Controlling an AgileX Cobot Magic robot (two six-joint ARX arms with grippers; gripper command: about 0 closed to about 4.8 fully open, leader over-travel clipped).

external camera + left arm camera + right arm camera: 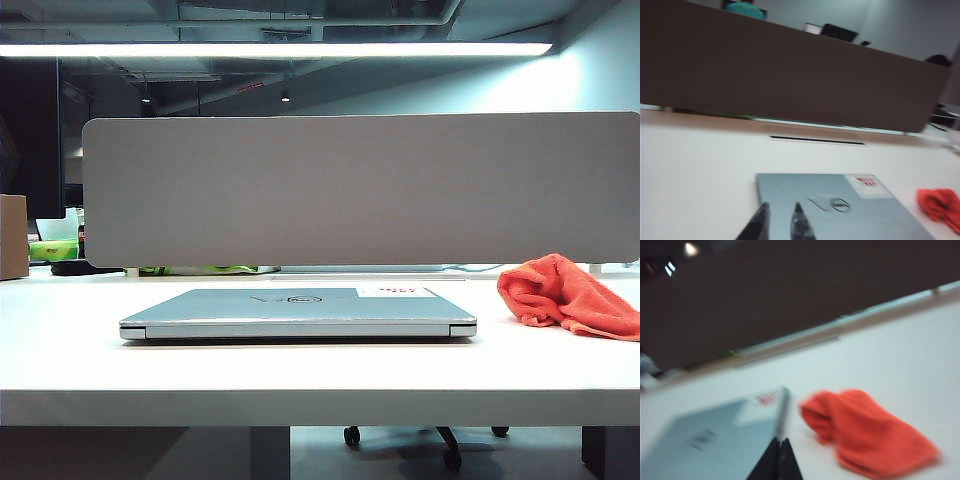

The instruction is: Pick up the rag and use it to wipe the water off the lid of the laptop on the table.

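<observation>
Hovering in front of laptop (pixel 840 210): left gripper (pixel 780 225) spread, empty; right gripper (pixel 777 460) pressed together, empty, well short of rag (pixel 870 432).

I see a fuzzy, soft orange-red cloth rag (pixel 565 295) at the right of the exterior frame, a smooth silver-grey metal-looking laptop lid (pixel 290 303) with slight sheen, and a smooth, matt white tabletop (pixel 300 375).

Laptop (pixel 298 312) shut, mid table (pixel 60 340); rag (pixel 568 294) bunched w/ gap at right.
</observation>
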